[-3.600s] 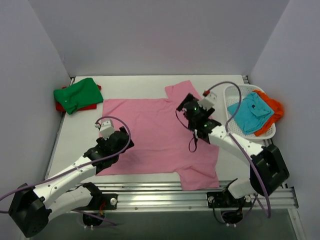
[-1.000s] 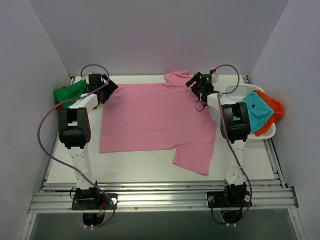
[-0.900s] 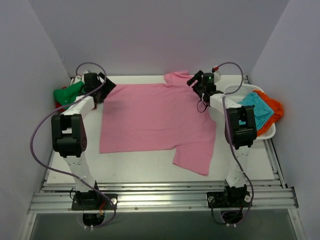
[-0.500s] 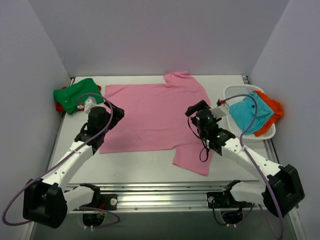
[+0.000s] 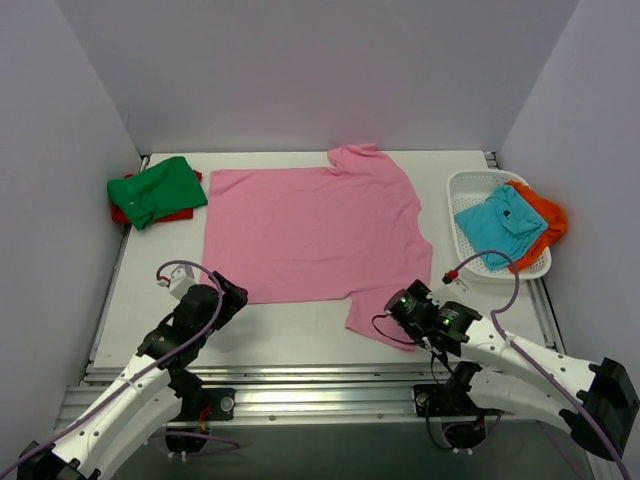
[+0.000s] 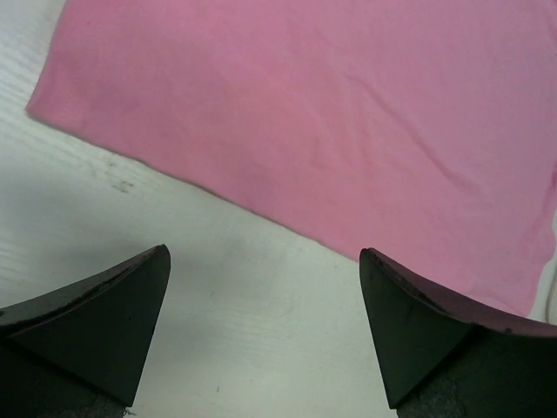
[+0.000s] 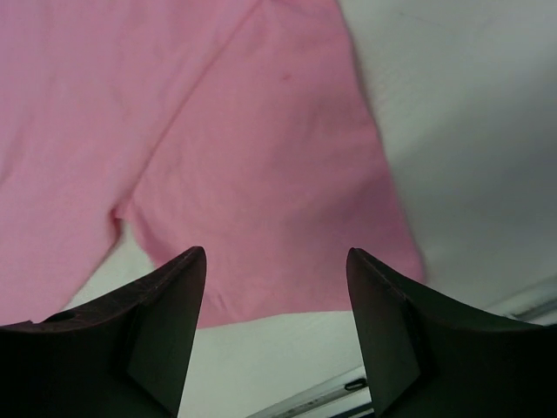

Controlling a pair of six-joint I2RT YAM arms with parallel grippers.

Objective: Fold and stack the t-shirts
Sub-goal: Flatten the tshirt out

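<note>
White surface (image 5: 290, 328), centre frame: pink shirt (image 5: 310, 230) spread flat; pale walls (image 5: 320, 70) around. My left jaws and right jaws stand apart, empty.

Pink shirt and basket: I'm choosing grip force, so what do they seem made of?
Pink shirt: apparently soft matte knit cloth, lying limp with faint creases. Basket: probably rigid white plastic, smooth-looking, its walls a moulded mesh of holes.
</note>
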